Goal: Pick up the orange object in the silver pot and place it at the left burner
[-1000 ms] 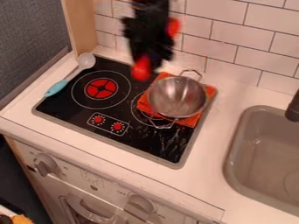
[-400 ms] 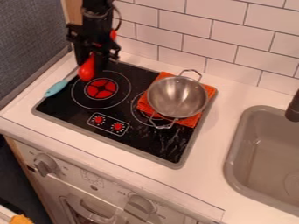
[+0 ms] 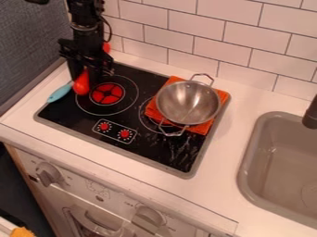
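The black gripper [image 3: 88,76], clamped on the bulb-ended orange object [image 3: 81,87], had swung away from the silver pot [image 3: 187,102] and dipped toward the left burner's [image 3: 107,93] outer edge; centring, lowering and release seemed to remain.

The cooktop [image 3: 155,157] sits in the counter [image 3: 223,185], with the wall [image 3: 241,41] behind it and the sink [image 3: 247,152] to its right. On its right side, the pot [image 3: 187,102] sits on a cloth [image 3: 201,128]. The left burner [image 3: 106,93] is left of the pot, and two little knobs [image 3: 124,134] are in front. The toy [image 3: 81,87] in the gripper [image 3: 90,75] is at the burner's left edge, maybe just over it. Left of that is the spoon [image 3: 60,93].
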`<action>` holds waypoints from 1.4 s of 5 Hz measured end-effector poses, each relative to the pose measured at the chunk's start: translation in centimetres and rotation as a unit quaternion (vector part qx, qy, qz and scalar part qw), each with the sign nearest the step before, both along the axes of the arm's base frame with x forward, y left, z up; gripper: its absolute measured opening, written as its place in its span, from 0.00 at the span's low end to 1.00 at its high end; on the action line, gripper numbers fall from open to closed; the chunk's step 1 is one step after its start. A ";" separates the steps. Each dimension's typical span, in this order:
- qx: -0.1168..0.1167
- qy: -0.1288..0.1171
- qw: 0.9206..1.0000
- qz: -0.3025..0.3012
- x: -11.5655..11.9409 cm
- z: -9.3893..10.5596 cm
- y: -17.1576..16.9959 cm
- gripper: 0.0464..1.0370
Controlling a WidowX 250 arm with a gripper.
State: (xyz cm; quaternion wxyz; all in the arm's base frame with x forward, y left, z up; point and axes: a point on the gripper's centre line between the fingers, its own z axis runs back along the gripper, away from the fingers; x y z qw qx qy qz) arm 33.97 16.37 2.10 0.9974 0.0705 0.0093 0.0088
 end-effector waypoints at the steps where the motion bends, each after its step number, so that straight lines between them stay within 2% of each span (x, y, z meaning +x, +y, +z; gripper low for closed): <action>1: -0.006 0.004 1.000 -0.023 -0.2 -0.3 -1.0 0.44; 3: -0.008 0.009 1.000 -0.016 -0.4 -0.4 -1.2 0.44; 4: -0.013 0.010 1.000 -0.021 -0.4 -0.4 -1.4 0.53; 5: -0.028 -0.002 0.999 -0.034 -0.3 -0.3 -2.0 0.83; 6: -0.040 -0.046 0.997 -0.053 -0.3 2.5 -2.7 0.97; 7: -0.045 -0.098 0.992 -0.069 -1.0 6.8 -2.5 0.97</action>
